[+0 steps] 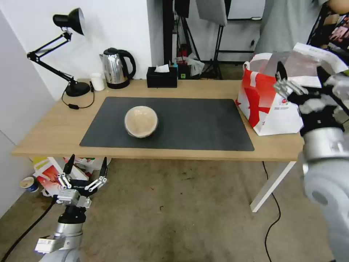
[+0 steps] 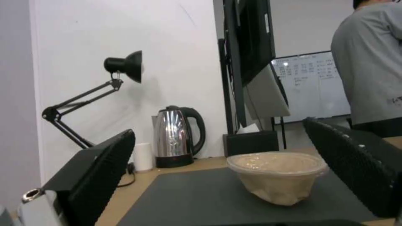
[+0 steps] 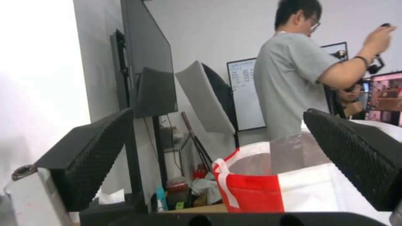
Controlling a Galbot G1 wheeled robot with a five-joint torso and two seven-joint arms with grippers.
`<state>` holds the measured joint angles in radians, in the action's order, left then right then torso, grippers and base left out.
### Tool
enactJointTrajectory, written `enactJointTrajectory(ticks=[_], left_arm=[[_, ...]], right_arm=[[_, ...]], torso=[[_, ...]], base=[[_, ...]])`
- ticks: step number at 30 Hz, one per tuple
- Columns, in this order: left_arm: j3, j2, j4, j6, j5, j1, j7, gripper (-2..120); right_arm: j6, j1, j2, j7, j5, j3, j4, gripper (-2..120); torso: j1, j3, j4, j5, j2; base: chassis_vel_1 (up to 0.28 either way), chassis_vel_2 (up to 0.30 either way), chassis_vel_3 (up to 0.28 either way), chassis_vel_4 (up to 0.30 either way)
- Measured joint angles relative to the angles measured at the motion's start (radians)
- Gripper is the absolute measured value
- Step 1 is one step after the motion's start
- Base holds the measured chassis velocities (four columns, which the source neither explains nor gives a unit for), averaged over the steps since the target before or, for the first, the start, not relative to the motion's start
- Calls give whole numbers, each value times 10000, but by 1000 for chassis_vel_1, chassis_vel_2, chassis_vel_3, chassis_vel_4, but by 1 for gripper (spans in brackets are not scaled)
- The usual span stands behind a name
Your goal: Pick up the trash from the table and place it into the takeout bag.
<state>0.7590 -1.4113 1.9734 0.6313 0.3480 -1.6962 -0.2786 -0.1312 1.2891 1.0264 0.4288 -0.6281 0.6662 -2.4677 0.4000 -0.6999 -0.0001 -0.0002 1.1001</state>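
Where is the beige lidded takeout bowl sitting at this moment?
In the head view the takeout bowl sits left of centre on the dark grey mat, in front of the kettle.

1. I am in an office or a lab room that is used for recording; the table [image 1: 58,131] before me is a long desk of light wood with white legs and a dark grey mat [image 1: 189,123].
2. On the desk stand a black desk lamp [image 1: 67,32], a steel kettle [image 1: 115,68] and a black tissue box [image 1: 161,77]; these are usual office things.
3. Behind the desk I see light stands [image 1: 220,47] with softbox panels [image 3: 203,97] and a large dark screen [image 3: 146,56]; this looks like studio equipment.
4. On the far wall hangs a whiteboard [image 3: 246,94] with writing; a monitor [image 3: 385,94] glows near it.
5. The floor is bare concrete [image 1: 174,218]; cables [image 1: 271,218] run over it.
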Motion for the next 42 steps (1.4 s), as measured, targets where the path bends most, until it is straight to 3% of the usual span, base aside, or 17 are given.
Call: enactJointTrajectory(ticks=[12,26,32,42], left_arm=[[0,0,0,0,0,-1,0,100],[0,0,0,0,0,0,0,100],[0,0,0,0,0,0,0,100],[0,0,0,0,0,0,0,100]], right_arm=[[1313,1849,1207,-67,1384,-204,-385,100],[2518,2872,1405,-721,2726,-849,-212,100],[3410,2956,1459,-1318,3845,-1921,616,100],[3824,3461,1495,-1847,4153,-2553,811,100]], torso=[[0,0,1,1,-1],[-1,0,0,-1,0],[-1,-1,1,1,-1],[-1,-1,1,1,-1]], base=[[0,0,0,0],[0,0,0,0],[0,0,0,0],[0,0,0,0]])
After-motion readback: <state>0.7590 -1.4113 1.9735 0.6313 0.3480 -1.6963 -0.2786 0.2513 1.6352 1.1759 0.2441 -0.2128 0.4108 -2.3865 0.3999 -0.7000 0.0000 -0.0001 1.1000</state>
